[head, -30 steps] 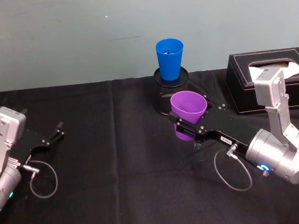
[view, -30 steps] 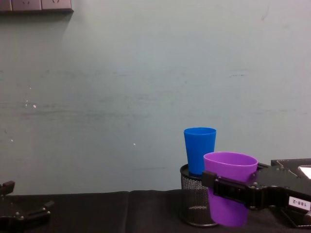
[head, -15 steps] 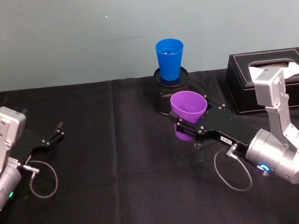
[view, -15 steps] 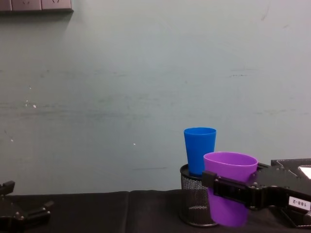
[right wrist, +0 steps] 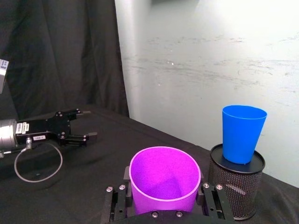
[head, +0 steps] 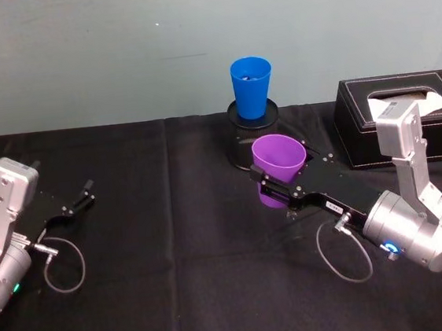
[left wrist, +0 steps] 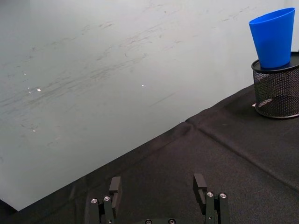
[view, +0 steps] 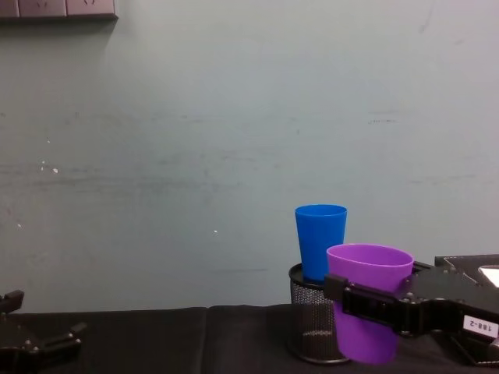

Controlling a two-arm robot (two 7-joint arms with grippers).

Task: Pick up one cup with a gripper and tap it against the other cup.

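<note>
- The right gripper [head: 282, 168] pinches the purple cup [head: 278, 155] from 2 sides, 1 finger against each side of the wall, just under the wide rim.
- The purple cup is upright with only a slight tilt, its mouth open upward. In the chest view its base seems a little above the tabletop [head: 175, 257], so I judge that the pick-up is done.
- Compared with 1 second ago, almost nothing has changed: the right gripper holds the purple cup at the same place and height. I read this as a pause before the tap, not progress toward it.
- Just behind the purple cup is the black mesh holder [head: 238, 141], and the blue cup [head: 251, 87] stands upright on top of it. The 2 cups are near but apart.
- The blue cup sits higher than the purple cup, so the tap probably needs a lift and a small move forward. A hard push could knock the blue cup off the holder.
- A black tissue box [head: 401, 115] is at the right, behind the arm.
- The left gripper [head: 82, 197] is parked far left over the tabletop, fingers spread and holding nothing.
</note>
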